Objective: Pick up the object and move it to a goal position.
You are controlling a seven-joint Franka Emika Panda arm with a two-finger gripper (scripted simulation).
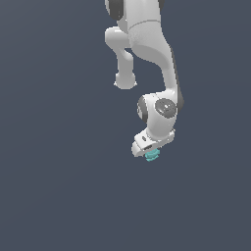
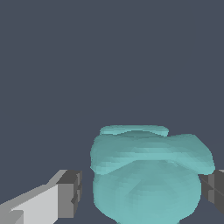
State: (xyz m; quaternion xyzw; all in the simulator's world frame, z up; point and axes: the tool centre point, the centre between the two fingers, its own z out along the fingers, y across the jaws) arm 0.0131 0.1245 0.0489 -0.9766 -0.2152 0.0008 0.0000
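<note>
We see the white end effector (image 1: 149, 149) of the arm pointing down over the plain dark grey bench (image 1: 59, 186), with the small teal, lumpy, banded object (image 1: 152, 155) between its fingers. In the wrist view the dark pads (image 2: 70, 194) stand on both sides of the object (image 2: 148, 175); one touches it, the other shows a small gap, so we cannot tell if the grip is firm. We judge this placing serves for lifting it.
</note>
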